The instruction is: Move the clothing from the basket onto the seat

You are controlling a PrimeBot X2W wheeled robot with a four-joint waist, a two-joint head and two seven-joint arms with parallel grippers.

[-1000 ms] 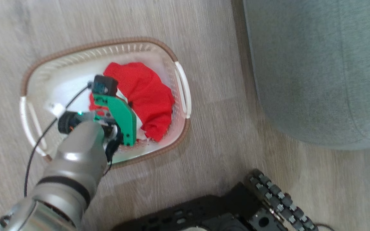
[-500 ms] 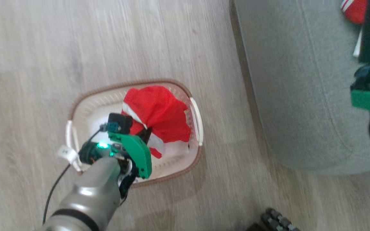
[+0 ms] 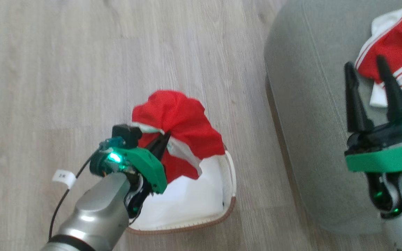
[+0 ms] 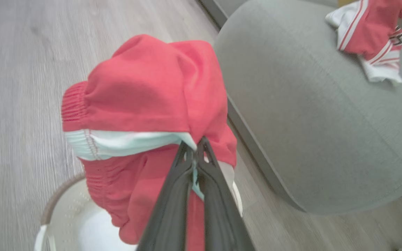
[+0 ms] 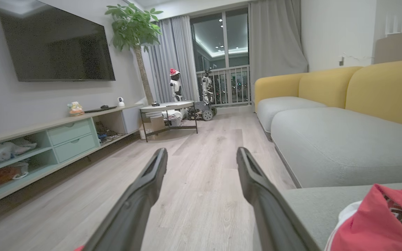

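- The left gripper (image 3: 164,137), at the lower left of the head view, has its two long dark fingers pressed together. They pinch a fold of the red fabric shorts (image 3: 183,129) with a white stripe and ribbed waistband.
- In the left wrist view the fingers (image 4: 173,195) meet at mid-frame, right on the white stripe, and the shorts bunch above and to the left of the tips.
- The right gripper (image 3: 364,62), at the right edge of the head view, has its fingers spread wide with nothing between them.
- Counted: two red garments, one basket, one seat cushion in the head view, and two grippers.
- The second garment, a red jersey with white trim and dark lettering (image 3: 396,42), lies crumpled on the grey-green upholstered seat (image 3: 309,122) at the upper right. In the right wrist view it fills the lower right corner, just beside the right-hand finger.
- The shorts hang over the oval cream-white plastic basket with a brown woven-look rim (image 3: 187,228) at lower centre, hiding its upper half. Its white floor shows below them.
- A narrow strip of pale wood-plank floor (image 3: 47,69) separates the basket's right handle from the seat's rounded left edge.
- Open planks run across the whole upper left of the head view.
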